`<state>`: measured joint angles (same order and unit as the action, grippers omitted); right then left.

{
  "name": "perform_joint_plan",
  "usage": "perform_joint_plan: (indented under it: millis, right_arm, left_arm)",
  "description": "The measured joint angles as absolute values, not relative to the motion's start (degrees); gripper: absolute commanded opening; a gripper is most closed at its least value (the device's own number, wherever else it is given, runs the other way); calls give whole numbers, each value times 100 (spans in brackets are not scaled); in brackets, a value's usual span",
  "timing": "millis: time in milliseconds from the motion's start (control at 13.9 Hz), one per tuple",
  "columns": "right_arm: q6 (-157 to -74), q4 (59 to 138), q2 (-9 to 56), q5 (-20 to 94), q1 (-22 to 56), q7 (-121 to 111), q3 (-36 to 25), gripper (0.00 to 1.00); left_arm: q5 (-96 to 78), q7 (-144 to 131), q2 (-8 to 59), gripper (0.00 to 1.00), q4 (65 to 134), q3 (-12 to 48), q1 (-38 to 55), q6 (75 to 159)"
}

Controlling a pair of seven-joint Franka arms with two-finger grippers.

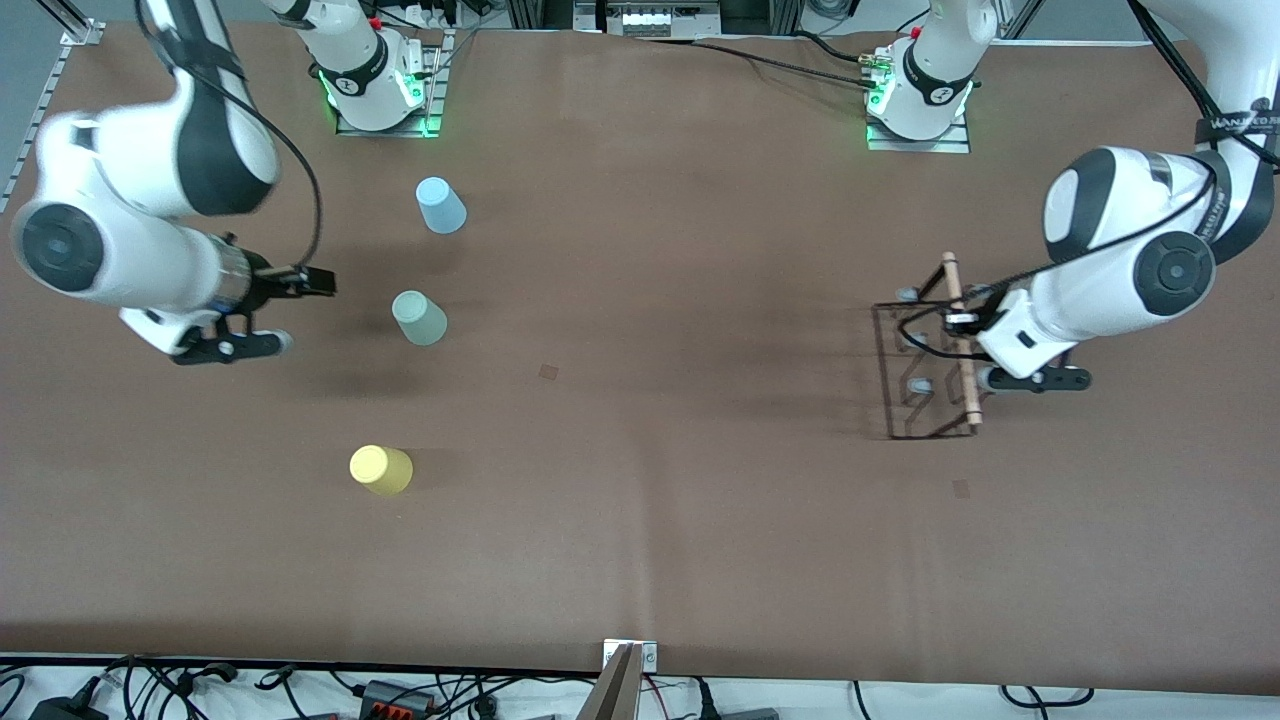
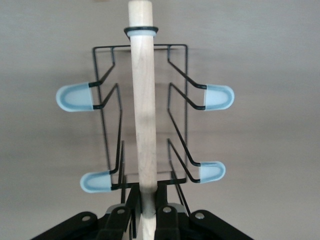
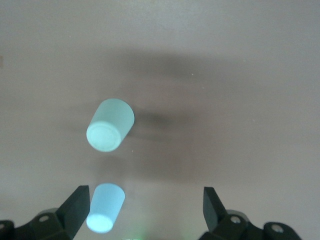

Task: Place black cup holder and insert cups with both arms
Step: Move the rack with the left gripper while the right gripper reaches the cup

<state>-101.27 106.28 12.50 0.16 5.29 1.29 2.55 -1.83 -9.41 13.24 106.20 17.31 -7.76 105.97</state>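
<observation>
Black cup holder (image 1: 930, 365) clamped by left end effector (image 2: 145, 220); right end effector (image 3: 145, 210) spread above table (image 1: 640, 560).

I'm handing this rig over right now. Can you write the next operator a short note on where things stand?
Left gripper: shut on the rack by its wooden handle, at the left arm's end of the table.
Right gripper: open, holding nothing, above the table beside the grey-green cup.
Cups: all upside down at the right arm's end; blue cup farthest from the front camera, grey-green in the middle, yellow cup nearest.
Done: rack gripped.
Left: place the rack, put all three cups on its pegs.
</observation>
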Motion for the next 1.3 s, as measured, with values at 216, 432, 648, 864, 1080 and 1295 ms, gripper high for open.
perform_joint_plan:
  millis: [216,432,648,864,1080,1295]
  right_arm:
    - [-10787,11129,1439,19,786,591,263,100]
    - [-11388,11603,1498,20,1112,1090,272,100]
    - [-11834,11874,1595,21,1333,1468,280,100]
    - [-12107,12019,1673,29,1410,1625,281,100]
    - [-12550,12272,1727,51,1405,1699,277,100]
    - [-12693,12367,1774,53,1404,1812,276,100]
  left_arm:
    - [-232,-1473,1349,0,10306,2043,-237,10446]
    - [-241,-2435,1665,0,10030,2083,690,10451]
    - [-241,-3275,2249,0,9469,2098,1464,10501]
    - [-241,-3804,2815,0,8912,2097,1882,10572]
    - [-240,-4144,3184,0,8634,2096,2278,10945]
    - [-240,-4323,3343,0,8552,2095,2548,11187]
